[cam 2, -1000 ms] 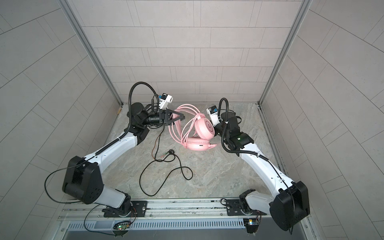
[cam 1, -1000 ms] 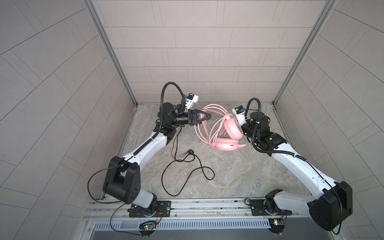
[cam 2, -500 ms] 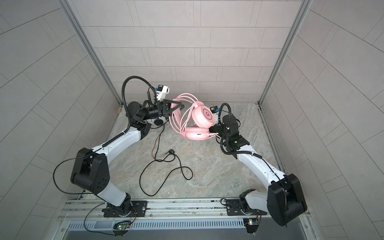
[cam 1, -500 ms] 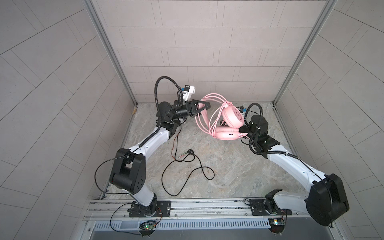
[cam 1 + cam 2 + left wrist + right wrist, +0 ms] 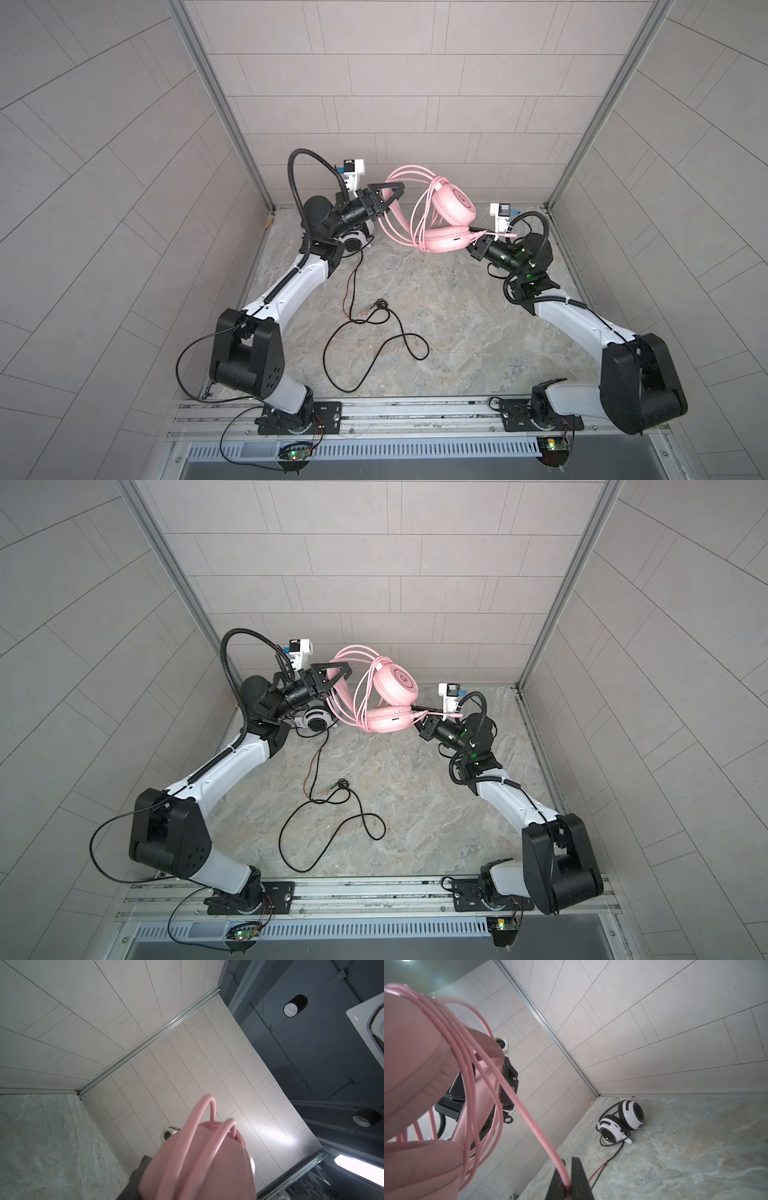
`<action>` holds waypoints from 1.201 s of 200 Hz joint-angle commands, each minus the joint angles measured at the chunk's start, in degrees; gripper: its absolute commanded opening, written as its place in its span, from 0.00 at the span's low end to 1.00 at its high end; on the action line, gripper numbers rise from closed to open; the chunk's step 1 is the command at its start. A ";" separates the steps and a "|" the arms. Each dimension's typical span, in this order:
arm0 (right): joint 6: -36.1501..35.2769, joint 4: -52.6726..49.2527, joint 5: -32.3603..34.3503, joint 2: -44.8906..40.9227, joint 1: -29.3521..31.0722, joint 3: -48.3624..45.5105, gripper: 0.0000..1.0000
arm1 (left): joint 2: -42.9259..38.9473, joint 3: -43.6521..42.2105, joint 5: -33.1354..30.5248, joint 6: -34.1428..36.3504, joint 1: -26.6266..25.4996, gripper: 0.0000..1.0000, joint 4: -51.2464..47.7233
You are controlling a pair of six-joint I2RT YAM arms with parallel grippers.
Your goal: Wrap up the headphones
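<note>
Nearest, in the lower middle of both top views, the black cable (image 5: 380, 305) sprawls loose over the table (image 5: 457, 332). It runs up the frame to the white-and-black headset (image 5: 353, 241), which lies on the table under the left arm and looks not yet wrapped. Above that, both arms hold the pink headset (image 5: 453, 203) in the air, upper centre. The left gripper (image 5: 390, 194) appears clamped on its headband. At the bottom edge of the right wrist view, the right gripper (image 5: 568, 1169) has its jaws together, pinching the pink cable (image 5: 529, 1119). Several pink loops already hang around the headset, so the step in hand is likely winding this cable, and it seems well along. The next move probably calls for the right gripper to carry its short remaining length around once more under light tension, while the left gripper keeps the headband steady.
</note>
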 commanded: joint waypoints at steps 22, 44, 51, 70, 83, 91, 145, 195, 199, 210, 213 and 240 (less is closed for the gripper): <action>16.35 17.53 1.16 8.37 0.75 0.36 0.05 | -4.27 2.04 -11.39 5.37 -1.66 0.00 -2.86; 16.20 15.53 3.91 9.49 2.56 0.65 0.05 | -5.66 1.98 -16.90 13.13 -3.88 0.00 -14.01; 16.21 14.83 4.08 9.97 3.16 1.17 0.05 | -5.54 1.34 -18.71 14.17 -4.30 0.00 -13.88; 16.90 14.29 4.46 11.00 4.12 1.52 0.05 | -4.38 1.30 -23.48 16.81 -5.18 0.00 -15.35; 17.95 14.60 5.29 11.47 3.99 -0.01 0.05 | -3.26 1.87 -27.74 19.42 -6.27 0.00 -18.21; 18.13 14.22 5.31 11.84 3.67 -0.97 0.05 | -2.42 2.15 -31.04 20.66 -7.37 0.00 -19.90; 22.65 9.96 4.39 17.57 -3.05 -7.84 0.02 | 10.47 6.03 -44.04 29.37 -14.28 0.00 -27.26; 24.21 12.16 -0.15 27.04 -10.22 -11.04 0.03 | 24.90 8.68 -44.96 27.13 -17.67 0.00 -24.74; 23.64 11.51 -0.01 27.49 -10.71 -11.07 0.03 | 25.65 8.79 -45.26 27.01 -17.87 0.00 -24.73; 21.74 8.99 0.36 28.43 -11.89 -11.18 0.04 | 27.37 8.99 -46.64 26.90 -18.57 0.00 -25.07; 20.91 8.39 0.56 28.57 -12.21 -11.20 0.04 | 27.84 9.10 -47.09 26.92 -18.75 0.00 -25.08; 16.45 1.79 2.57 28.71 -14.39 -10.87 0.05 | 31.93 9.86 -48.35 25.93 -19.54 0.01 -25.68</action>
